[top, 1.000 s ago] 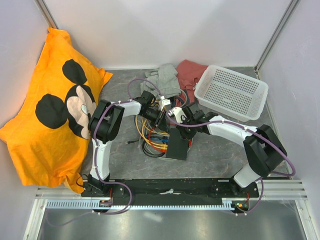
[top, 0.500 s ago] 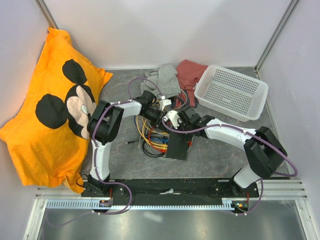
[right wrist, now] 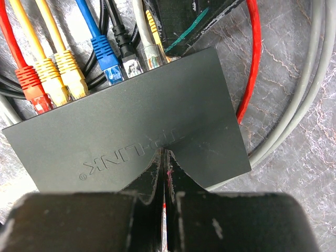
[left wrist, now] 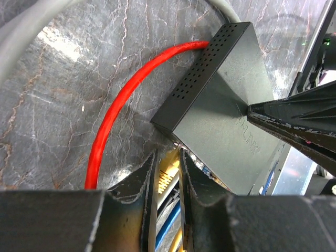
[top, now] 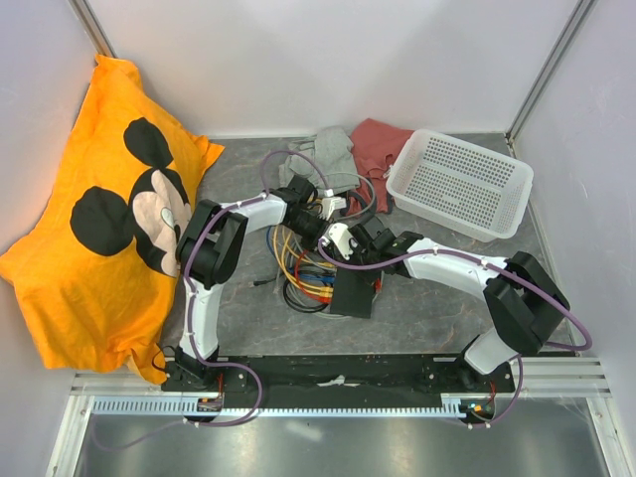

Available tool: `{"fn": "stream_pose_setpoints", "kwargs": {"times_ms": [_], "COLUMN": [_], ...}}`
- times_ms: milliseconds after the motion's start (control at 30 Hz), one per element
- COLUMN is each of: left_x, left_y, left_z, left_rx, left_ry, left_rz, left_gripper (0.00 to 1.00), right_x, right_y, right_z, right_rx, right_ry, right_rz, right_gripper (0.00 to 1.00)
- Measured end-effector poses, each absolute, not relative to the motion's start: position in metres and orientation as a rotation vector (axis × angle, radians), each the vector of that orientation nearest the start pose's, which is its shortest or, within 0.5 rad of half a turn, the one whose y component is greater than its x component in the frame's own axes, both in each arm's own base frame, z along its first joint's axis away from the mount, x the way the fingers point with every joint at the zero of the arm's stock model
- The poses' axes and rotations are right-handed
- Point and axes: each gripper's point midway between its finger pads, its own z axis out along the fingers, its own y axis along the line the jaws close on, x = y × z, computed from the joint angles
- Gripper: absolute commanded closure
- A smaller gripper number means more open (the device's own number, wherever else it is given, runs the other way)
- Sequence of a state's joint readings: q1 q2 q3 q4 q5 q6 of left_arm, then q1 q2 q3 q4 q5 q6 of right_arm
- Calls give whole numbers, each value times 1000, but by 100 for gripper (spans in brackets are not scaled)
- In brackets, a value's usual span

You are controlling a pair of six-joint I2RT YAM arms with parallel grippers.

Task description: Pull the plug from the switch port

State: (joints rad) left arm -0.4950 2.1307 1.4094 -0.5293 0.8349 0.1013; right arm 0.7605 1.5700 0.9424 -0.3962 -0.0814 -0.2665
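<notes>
The switch is a flat matte-black box lying on the grey table, also seen in the top view. Several plugs sit in a row in its port edge: red, two yellow, blue and black. My left gripper is shut on the last plug, a yellow one at the end of the row, whose tip meets the switch port. My right gripper is shut, its tips pressing down on the switch's top.
A red cable and grey cables curve round the switch. Loose coloured cables lie left of it. A white basket stands at the back right, cloths lie behind, and an orange pillow fills the left.
The right wrist has moved left and nearer, over the switch. The left wrist has turned slightly in place. Both grippers keep the same state.
</notes>
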Motion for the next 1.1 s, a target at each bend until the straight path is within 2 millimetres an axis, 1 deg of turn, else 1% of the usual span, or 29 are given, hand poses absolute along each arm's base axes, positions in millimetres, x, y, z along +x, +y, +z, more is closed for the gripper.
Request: {"fn": "stream_pose_setpoints", "kwargs": {"times_ms": [567,667,700,833,1100], "left_x": [298,299,302,308,309], "left_y": [-302,-298,-294,-286,-285], "left_z": [22,21,18,17,17], "left_rx": [998,983,975,941,941], "left_ry": [2565,2579,2591,2606,2609], "left_rz": [-1242,-1238,-1206,-1176,-1169], "left_gripper": [98,98,98,98,98], "right_x": [250,250,250,250,250], "right_y": [243,243,243,243,243], "right_z": [48,48,48,48,48], "right_rx": [-1323,-1323,-1323,-1323,-1327], "right_ry": [2251,2251,2251,2250,2249], "right_rz": [281,281,281,281,279], "right_gripper": [100,100,100,100,100]}}
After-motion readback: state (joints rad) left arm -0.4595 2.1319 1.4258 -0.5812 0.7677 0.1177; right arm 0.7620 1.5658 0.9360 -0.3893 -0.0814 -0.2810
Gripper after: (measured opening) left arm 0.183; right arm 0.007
